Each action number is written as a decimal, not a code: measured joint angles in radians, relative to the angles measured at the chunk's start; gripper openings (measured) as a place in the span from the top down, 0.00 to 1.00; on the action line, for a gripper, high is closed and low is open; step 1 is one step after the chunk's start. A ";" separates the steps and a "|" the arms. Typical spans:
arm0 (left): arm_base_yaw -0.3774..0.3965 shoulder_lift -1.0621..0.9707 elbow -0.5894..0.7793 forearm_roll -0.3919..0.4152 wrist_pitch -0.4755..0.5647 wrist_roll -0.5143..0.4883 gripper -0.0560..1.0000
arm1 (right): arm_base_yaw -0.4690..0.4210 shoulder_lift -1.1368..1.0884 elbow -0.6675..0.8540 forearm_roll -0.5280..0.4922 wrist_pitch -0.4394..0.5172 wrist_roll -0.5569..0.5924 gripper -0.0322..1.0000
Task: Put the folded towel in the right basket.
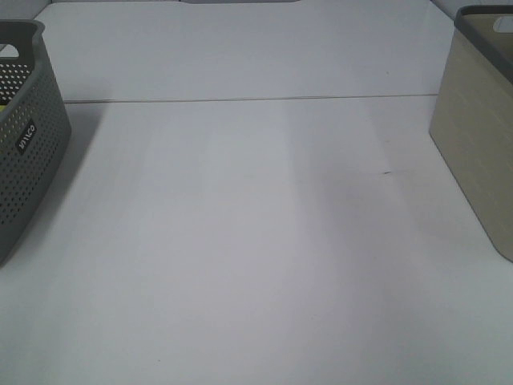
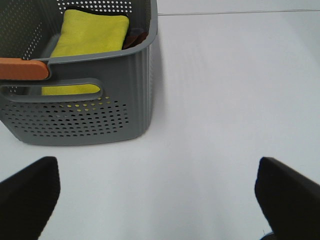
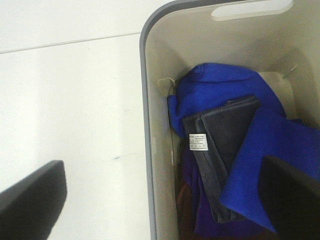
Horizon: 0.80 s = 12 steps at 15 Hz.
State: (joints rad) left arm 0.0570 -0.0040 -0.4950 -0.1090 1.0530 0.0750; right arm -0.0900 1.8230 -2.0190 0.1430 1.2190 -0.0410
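Observation:
A folded yellow towel [image 2: 90, 40] lies in the grey perforated left basket [image 2: 85, 120], which stands at the table's left edge [image 1: 32, 152]. My left gripper [image 2: 157, 200] is open and empty, over the table in front of that basket. The beige right basket [image 1: 477, 152] holds blue cloth [image 3: 225, 85] and a folded dark grey towel [image 3: 225, 130] with a white label. My right gripper [image 3: 160, 200] is open and empty, over that basket's near wall [image 3: 147, 100]. Neither gripper shows in the exterior view.
An orange piece [image 2: 22, 68] sits on the grey basket's rim, and something brown [image 2: 135, 37] lies beside the yellow towel. A seam [image 1: 240, 100] runs across the white table [image 1: 256, 241] between the baskets.

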 joint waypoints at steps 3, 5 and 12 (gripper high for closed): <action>0.000 0.000 0.000 0.000 0.000 0.000 0.01 | 0.000 -0.085 0.017 0.032 -0.001 0.010 0.02; 0.000 0.000 0.000 0.000 0.000 0.000 0.01 | 0.000 -0.269 0.183 0.070 -0.003 -0.012 0.02; 0.000 0.000 0.000 0.000 0.000 0.000 0.01 | 0.000 -0.846 0.825 0.075 -0.154 -0.064 0.02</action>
State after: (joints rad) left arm 0.0570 -0.0040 -0.4950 -0.1090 1.0530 0.0750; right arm -0.0900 0.9770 -1.1940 0.2180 1.0650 -0.1050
